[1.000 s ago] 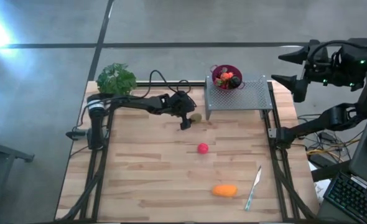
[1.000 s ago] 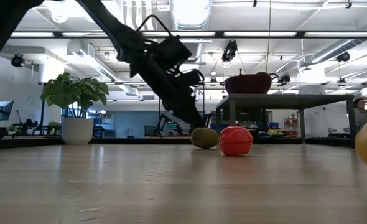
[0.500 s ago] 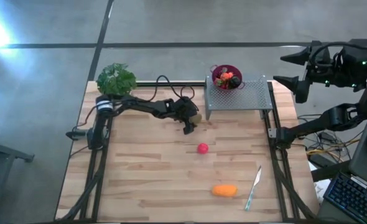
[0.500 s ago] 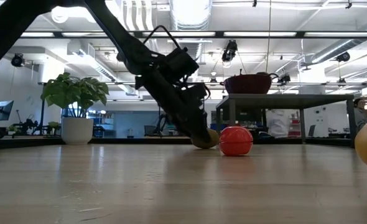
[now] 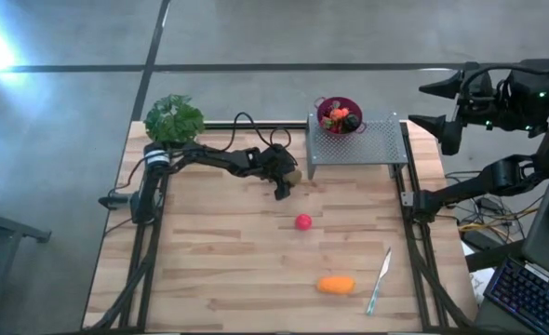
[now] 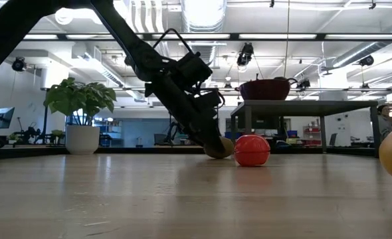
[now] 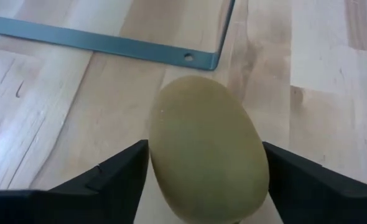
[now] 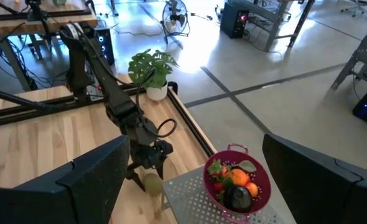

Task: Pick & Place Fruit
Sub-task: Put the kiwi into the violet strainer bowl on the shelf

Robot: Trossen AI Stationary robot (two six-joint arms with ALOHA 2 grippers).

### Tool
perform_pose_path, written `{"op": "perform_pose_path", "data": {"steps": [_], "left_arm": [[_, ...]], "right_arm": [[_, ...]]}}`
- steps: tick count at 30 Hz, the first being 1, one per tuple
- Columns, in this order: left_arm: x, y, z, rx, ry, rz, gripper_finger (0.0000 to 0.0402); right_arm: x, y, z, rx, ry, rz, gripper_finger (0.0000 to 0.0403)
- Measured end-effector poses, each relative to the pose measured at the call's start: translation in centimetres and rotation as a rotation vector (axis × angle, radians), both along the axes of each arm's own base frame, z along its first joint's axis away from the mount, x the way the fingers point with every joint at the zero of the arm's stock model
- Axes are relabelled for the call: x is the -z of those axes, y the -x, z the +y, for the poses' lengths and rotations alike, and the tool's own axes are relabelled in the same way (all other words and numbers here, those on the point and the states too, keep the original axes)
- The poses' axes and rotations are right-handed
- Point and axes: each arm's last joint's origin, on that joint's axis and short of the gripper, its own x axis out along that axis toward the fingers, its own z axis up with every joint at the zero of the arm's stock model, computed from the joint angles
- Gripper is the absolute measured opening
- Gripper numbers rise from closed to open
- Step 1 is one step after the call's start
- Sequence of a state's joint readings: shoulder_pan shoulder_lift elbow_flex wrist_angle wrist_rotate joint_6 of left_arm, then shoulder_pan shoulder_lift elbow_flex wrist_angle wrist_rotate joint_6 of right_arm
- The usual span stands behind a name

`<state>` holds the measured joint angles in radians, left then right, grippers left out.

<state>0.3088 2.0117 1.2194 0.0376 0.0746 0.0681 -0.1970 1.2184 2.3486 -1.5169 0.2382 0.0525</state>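
The brown kiwi (image 7: 208,149) lies on the wooden table (image 5: 219,261), close to the near left corner of a metal rack (image 5: 358,144). My left gripper (image 5: 288,181) is down at table level, slanting downward, with one finger on each side of the kiwi. A pink-red ball (image 5: 302,221) sits mid-table, and an oblong orange piece (image 5: 336,285) lies near the front edge. A magenta bowl (image 5: 340,114) holding several fruit stands on the rack. My right gripper (image 5: 428,104) hangs open, high beyond the table's right edge. My left gripper is closing on the kiwi but does not grip it yet, its two fingers at two opposite sides (image 7: 155,155). The fingers come slanting down from the table's left. The kiwi rests on the table (image 6: 219,147).
A slim pale knife (image 5: 379,279) lies at the front right beside the orange piece. A potted green plant (image 5: 174,119) stands at the far left corner. The rack's flat foot bar (image 7: 109,43) runs just beyond the kiwi.
My left gripper has gone down and toward the kiwi, ending at table level with its fingers around it. The kiwi has stayed where it was.
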Motion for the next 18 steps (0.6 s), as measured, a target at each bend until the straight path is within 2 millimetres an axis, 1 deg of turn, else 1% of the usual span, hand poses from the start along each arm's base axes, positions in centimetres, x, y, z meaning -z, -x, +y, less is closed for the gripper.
{"op": "perform_pose_path", "data": {"steps": [5,10,15,18], "left_arm": [[0.0,0.0,0.0,0.0,0.001,0.003,0.0269],[-0.5,0.3,-0.1,0.002,0.004,0.015,0.0258],[-2.6,0.8,-0.2,0.004,-0.013,-0.008,0.0257],[-4.6,1.4,-0.2,-0.007,-0.038,-0.037,0.0257]], "right_arm": [[0.0,0.0,0.0,0.0,0.0,0.0,0.0342],[0.0,0.1,0.0,-0.001,0.0,-0.001,0.0321],[0.0,0.1,0.0,-0.003,-0.001,0.0,0.03],[0.0,0.1,0.0,-0.004,-0.001,0.002,0.0288]]}}
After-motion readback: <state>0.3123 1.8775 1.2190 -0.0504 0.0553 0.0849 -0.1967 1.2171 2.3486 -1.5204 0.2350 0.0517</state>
